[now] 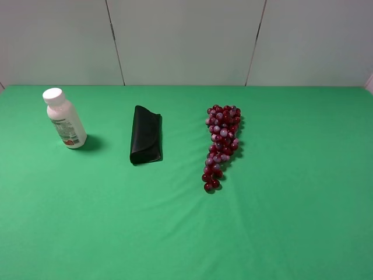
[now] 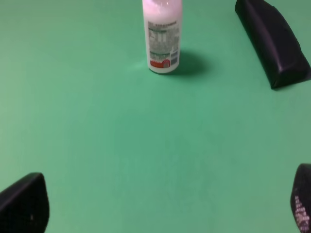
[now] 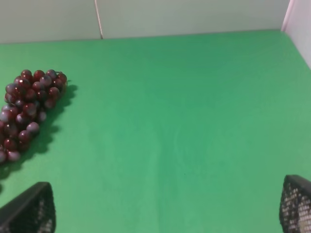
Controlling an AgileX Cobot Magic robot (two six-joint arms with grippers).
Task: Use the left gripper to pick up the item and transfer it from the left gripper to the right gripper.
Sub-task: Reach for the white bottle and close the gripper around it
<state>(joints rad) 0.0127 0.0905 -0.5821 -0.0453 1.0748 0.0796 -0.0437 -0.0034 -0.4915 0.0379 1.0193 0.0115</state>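
I log the item (image 1: 64,119): small white bottle, white screw cap, label printed green and red, standing upright at the left of the green surface (image 1: 280,233), well ahead of my left fingers (image 2: 22,206), spread wide and empty; right fingers (image 3: 29,211) likewise wide and empty, grapes (image 1: 221,143) ahead of them.

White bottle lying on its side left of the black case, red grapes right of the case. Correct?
Not quite. The white bottle stands upright, cap on top, not on its side; the exterior high view shows it. The rest holds: it is left of the black case, with the red grapes right of the case.
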